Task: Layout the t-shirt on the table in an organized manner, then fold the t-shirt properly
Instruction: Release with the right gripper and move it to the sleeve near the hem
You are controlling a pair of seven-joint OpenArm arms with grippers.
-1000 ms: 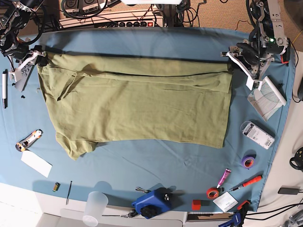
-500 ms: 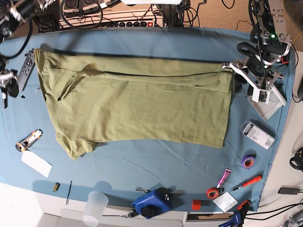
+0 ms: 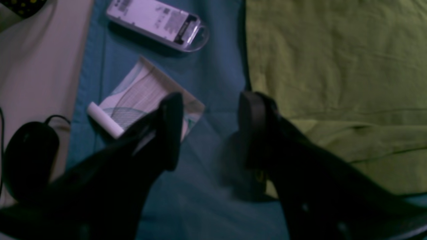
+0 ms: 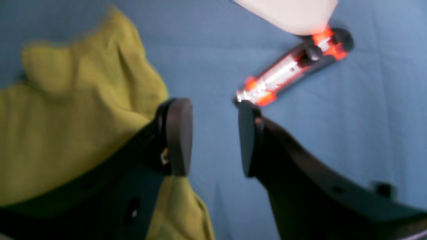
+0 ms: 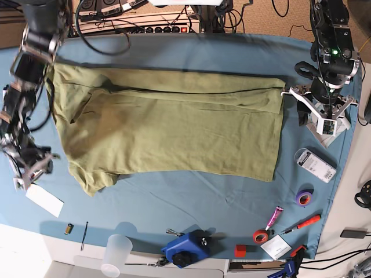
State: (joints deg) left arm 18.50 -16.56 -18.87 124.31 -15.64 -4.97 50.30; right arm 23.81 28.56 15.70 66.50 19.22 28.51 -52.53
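Observation:
The olive-green t-shirt (image 5: 168,127) lies flat across the teal table (image 5: 174,200), its top edge folded over in a long band. My left gripper (image 5: 322,119) hangs just off the shirt's right edge. In the left wrist view it (image 3: 211,130) is open over bare cloth, with the t-shirt (image 3: 333,66) to its right. My right gripper (image 5: 28,169), blurred, is at the table's left side near the lower sleeve. The right wrist view shows it (image 4: 213,138) open and empty, between the t-shirt (image 4: 66,116) and an orange-grey box cutter (image 4: 293,66).
A printed card (image 3: 143,93), a white plastic case (image 5: 315,165) and a black mouse (image 3: 30,156) lie by the left gripper. A white card (image 5: 44,200) sits near the right gripper. Tape rolls (image 5: 304,197), a blue tool (image 5: 186,248) and a plastic cup (image 5: 116,255) line the front.
Both grippers have left the shirt's top corners. The right arm swung down along the left side to the lower sleeve. The left arm shifted right and slightly down. The shirt stays flat.

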